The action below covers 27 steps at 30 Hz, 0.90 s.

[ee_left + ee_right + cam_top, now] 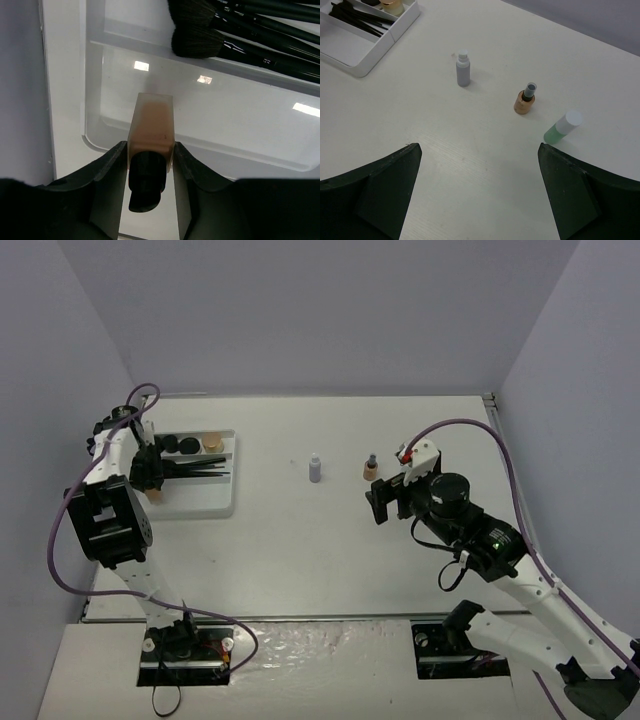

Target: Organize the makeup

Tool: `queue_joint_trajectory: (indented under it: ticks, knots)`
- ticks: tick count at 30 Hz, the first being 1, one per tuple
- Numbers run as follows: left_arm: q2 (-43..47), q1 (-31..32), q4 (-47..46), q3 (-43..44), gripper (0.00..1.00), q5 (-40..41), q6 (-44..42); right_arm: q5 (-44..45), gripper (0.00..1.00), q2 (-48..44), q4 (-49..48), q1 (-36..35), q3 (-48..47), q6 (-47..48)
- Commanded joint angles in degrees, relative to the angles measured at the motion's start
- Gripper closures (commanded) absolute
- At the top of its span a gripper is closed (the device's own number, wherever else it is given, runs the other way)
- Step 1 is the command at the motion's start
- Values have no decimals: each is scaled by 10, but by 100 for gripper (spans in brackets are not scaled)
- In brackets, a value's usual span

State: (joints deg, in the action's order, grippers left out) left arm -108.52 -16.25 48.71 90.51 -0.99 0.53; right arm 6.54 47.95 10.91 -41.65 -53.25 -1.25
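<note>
My left gripper is shut on a beige square bottle with a black cap, holding it over the near left corner of the white tray. In the top view that gripper hangs at the tray's left end. Black brushes lie in the tray's middle slot; black pots and a tan compact sit in its back slot. My right gripper stands open above bare table. Ahead of it stand a grey bottle, a small beige bottle and a tilted green-white bottle.
White walls close in the table on the left, back and right. In the top view the right arm reaches in from the lower right, its gripper just short of the small beige bottle; the grey bottle stands mid-table.
</note>
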Motion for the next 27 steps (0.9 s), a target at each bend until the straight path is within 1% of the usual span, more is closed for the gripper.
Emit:
queue_joint_trajectory:
  ticks: [1,6,13,21,22,24,27]
  knots:
    - [-2,-3,-22,48,100,24,-52,-8,0,16,-37,4,-32,-1]
    - [-23,-8,-27,56,100,26,-59,-12,0,25,-33,6,-41,-8]
    - [-23,-13,-52,54,100,32,-74,-14,0,48,-32,7,-53,-12]
    - [-29,-25,-68,47,100,11,-74,-16,0,55,-31,7,-56,-16]
    - [-29,-27,-71,46,99,7,-73,-17,0,57,-30,7,-56,-16]
    - [-30,-27,-78,42,91,-9,-72,-19,0,58,-31,7,-56,-18]
    - [-34,-27,-76,43,89,-14,-70,-21,0,58,-30,7,-55,-19]
